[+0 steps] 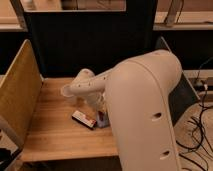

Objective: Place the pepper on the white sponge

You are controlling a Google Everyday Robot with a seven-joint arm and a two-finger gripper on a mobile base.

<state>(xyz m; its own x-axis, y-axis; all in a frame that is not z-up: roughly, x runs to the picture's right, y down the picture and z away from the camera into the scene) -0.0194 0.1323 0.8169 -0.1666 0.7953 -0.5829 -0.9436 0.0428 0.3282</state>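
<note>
Looming over the desk (pixel 55 135), the arm (pixel 142 110) is hiding much of the work. That is making the main risk: a pepper let go unseen could be landing on bare wood instead of the sponge, or rolling off it. The pincer (pixel 102 117) is hanging low, just right of a pale flat block (pixel 83 118), possibly the sponge. The pincer is shut, but I cannot tell whether it is holding anything. The pepper is likely the dark red thing showing just right of the pale block.
</note>
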